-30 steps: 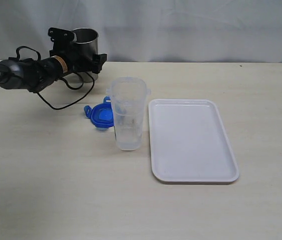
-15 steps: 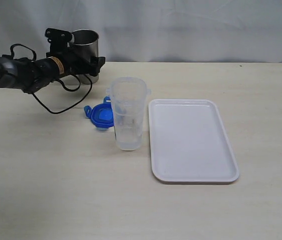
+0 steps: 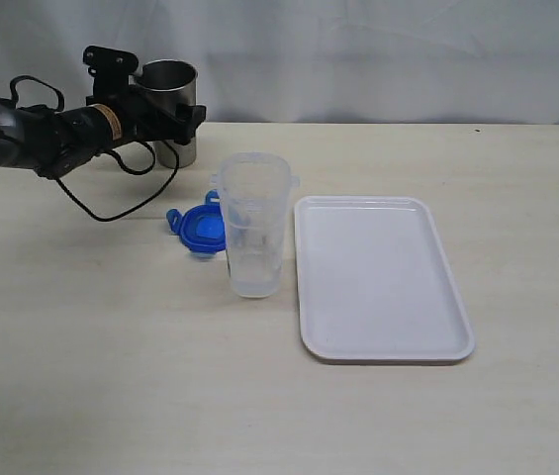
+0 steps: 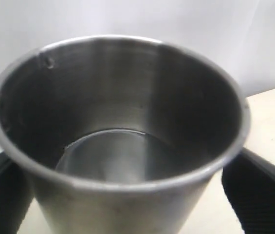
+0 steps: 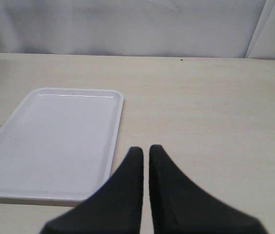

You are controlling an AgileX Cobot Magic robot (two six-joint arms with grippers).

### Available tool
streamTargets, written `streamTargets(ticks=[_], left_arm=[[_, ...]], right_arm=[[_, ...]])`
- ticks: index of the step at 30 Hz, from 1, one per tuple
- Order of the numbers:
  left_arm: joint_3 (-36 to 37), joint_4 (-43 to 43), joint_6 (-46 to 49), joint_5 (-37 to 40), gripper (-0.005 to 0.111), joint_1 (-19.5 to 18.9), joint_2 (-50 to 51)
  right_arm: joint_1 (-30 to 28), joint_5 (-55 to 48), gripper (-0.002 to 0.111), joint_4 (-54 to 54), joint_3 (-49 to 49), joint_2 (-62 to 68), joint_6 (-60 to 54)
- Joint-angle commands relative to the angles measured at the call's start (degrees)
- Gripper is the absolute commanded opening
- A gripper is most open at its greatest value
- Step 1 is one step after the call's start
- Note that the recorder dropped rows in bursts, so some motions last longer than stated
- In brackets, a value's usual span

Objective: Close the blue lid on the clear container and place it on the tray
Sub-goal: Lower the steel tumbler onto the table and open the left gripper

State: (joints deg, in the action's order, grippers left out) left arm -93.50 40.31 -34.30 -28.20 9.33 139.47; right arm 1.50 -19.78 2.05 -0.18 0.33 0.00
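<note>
The clear container stands upright in the middle of the table. The blue lid lies flat against its left side. Right of the container lies the white tray, with nothing on it. My left gripper is at the back left. Its fingers stand wide on either side of a steel cup. That cup fills the left wrist view. My right gripper is shut and holds nothing. It hovers near the tray's edge and is out of the exterior view.
A black cable from the left arm loops over the table just left of the lid. A white curtain hangs behind the table's far edge.
The left arm has moved only a little. The steel cup between its fingers has shifted slightly toward the front. The container, lid and tray have not moved.
</note>
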Motion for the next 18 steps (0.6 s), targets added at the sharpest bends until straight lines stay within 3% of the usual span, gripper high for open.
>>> streamTargets(ticks=[1, 10, 18], left_arm=[[0.1, 0.4, 0.0, 0.7, 0.092, 0.0, -0.6], [2.0, 0.5, -0.1, 1.0, 0.092, -0.1, -1.8], [9.0, 1.0, 0.2, -0.4, 0.092, -3.5, -6.3]], right_arm=[[0.0, 0.1, 0.005, 0.1, 0.2, -0.3, 0.0], [0.0, 0.1, 0.005, 0.1, 0.2, -0.3, 0.0], [0.0, 0.1, 0.005, 0.1, 0.2, -0.3, 0.0]])
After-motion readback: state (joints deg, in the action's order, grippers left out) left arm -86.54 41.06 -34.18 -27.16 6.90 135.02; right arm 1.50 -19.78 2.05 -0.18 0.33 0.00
